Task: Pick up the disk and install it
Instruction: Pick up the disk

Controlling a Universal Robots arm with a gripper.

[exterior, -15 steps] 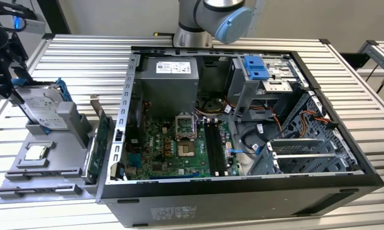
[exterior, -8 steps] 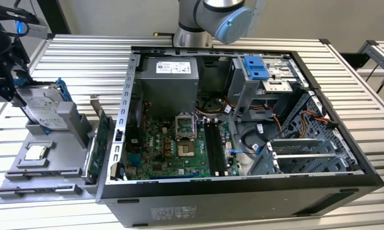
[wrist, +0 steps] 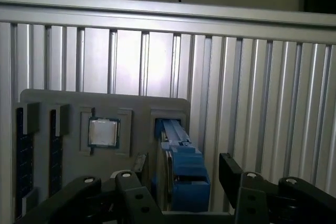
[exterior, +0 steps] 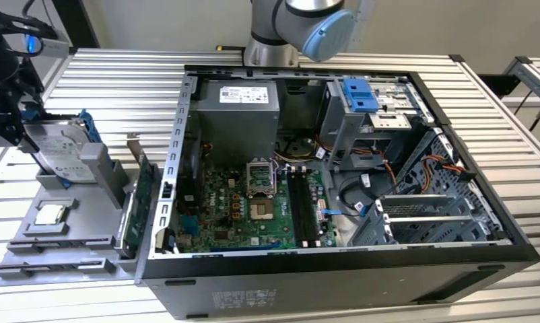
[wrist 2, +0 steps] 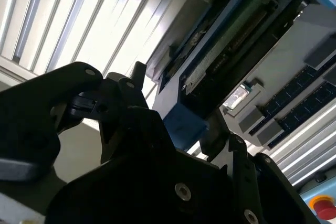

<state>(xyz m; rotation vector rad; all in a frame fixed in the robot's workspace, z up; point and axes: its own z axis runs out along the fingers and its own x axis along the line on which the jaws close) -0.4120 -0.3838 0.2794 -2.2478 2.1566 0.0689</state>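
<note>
Gripper (wrist: 184,176) astride upright disk (wrist: 180,148); processor chip (wrist: 103,132) beside.

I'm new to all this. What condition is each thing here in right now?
disk: standing on edge in the grey holder, outside the computer case.
claw: open, straddling the disk.
processor chip: lying flat in a recess of the grey holder.
computer case: side panel off, insides exposed.
</note>
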